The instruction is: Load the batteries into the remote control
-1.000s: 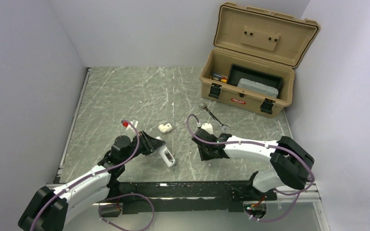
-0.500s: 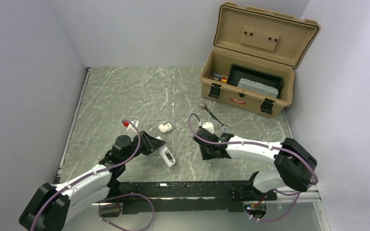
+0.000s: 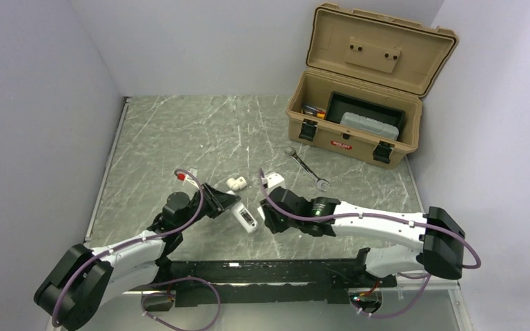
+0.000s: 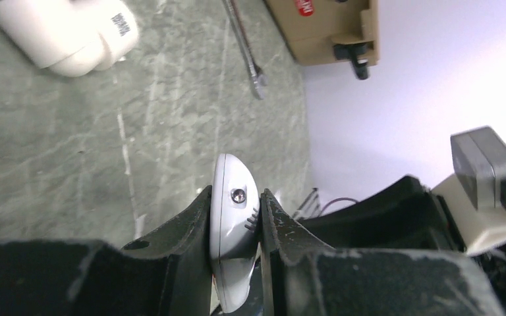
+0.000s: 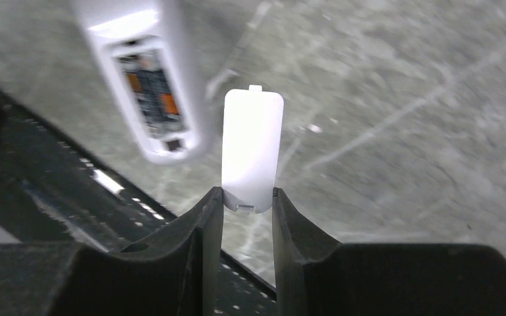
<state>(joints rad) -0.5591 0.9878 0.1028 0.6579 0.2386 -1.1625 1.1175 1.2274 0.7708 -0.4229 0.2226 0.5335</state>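
At right wrist only — batteries (image 5: 151, 92), seemingly, in remote control (image 5: 128, 20); left tool (image 4: 235, 196) tight on it, right tool (image 5: 248, 197) on cover (image 5: 252, 138).

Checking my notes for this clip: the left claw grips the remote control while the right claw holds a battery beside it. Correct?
Not quite. The right claw holds a flat white battery cover, not a battery; the right wrist view shows it. The left claw does grip the remote control.

The battery cover (image 5: 252, 148) is right of the remote control (image 3: 246, 218), pipe fitting (image 3: 237, 183) behind.
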